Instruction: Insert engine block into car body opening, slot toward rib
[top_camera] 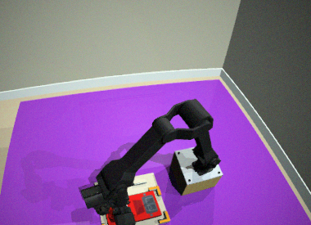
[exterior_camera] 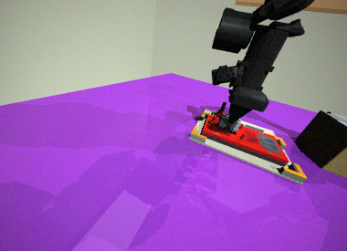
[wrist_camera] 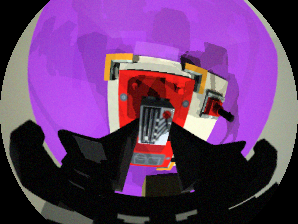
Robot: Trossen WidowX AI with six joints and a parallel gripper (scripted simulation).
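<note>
My fingers pinch the gray engine block (wrist_camera: 156, 124) (exterior_camera: 229, 124), right over the red car (wrist_camera: 129, 107) (exterior_camera: 251, 142) (top_camera: 139, 205).

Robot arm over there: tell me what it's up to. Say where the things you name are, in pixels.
The black arm has its tool (wrist_camera: 154, 123) closed on a grey, ribbed engine block (wrist_camera: 154, 125) (exterior_camera: 229, 125), held at the red car body (wrist_camera: 129, 111) (exterior_camera: 248, 142) (top_camera: 138, 207). That body lies on a cream tray (wrist_camera: 114, 112) (exterior_camera: 237, 155) (top_camera: 144, 180) with orange corner pieces. The block has not been let go; whether it sits all the way down, I cannot tell.
</note>
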